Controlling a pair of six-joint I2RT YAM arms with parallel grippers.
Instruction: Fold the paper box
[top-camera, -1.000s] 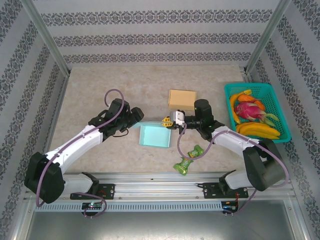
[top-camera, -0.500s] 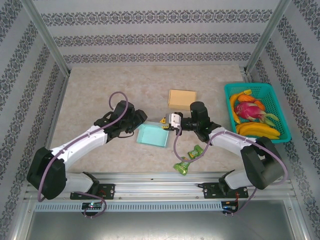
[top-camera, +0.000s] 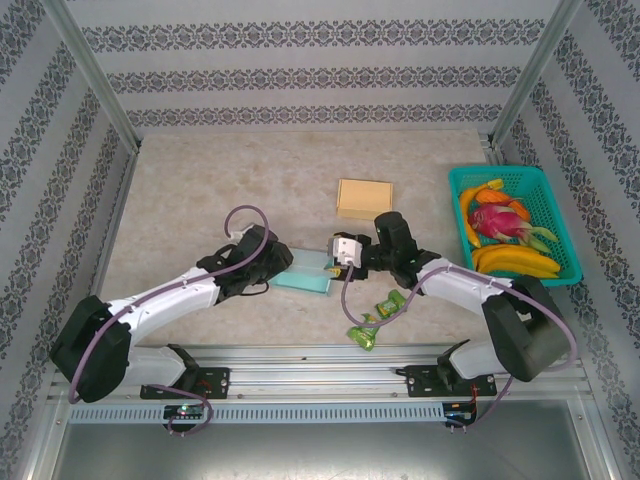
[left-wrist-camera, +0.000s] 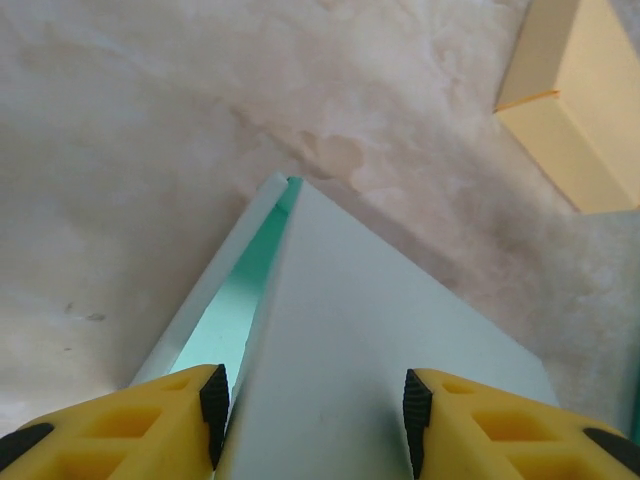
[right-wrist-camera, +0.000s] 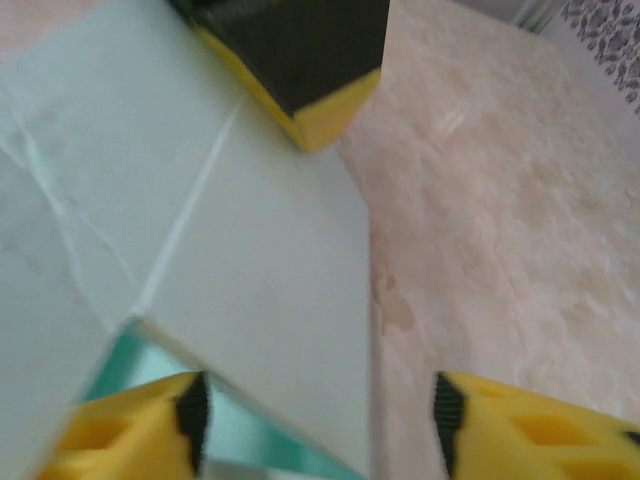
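The paper box (top-camera: 303, 272), teal inside and white outside, lies at mid-table and looks narrow from above. My left gripper (top-camera: 282, 265) is at its left edge. In the left wrist view the fingers (left-wrist-camera: 190, 420) stand apart on either side of a white panel of the box (left-wrist-camera: 380, 340). The left pad lies against the panel's edge, and a teal slit shows beside it. My right gripper (top-camera: 331, 262) is open at the box's right edge. In the right wrist view its left pad (right-wrist-camera: 190, 405) sits by a teal-lined corner of the box (right-wrist-camera: 200, 200), with bare table before the right pad. A left fingertip (right-wrist-camera: 320, 110) pokes in at the top.
A tan closed box (top-camera: 364, 197) (left-wrist-camera: 570, 110) lies just behind the paper box. A teal basket (top-camera: 505, 172) of bananas and a dragon fruit (top-camera: 497, 220) stands at the right. Two green packets (top-camera: 385, 304) (top-camera: 365, 332) lie near the front, under the right arm. Patterned walls surround the table.
My left gripper has moved down and toward the front at the box's left edge with its fingers drawing closer. My right gripper has gone from shut to open. The box has shifted and looks narrower from above.
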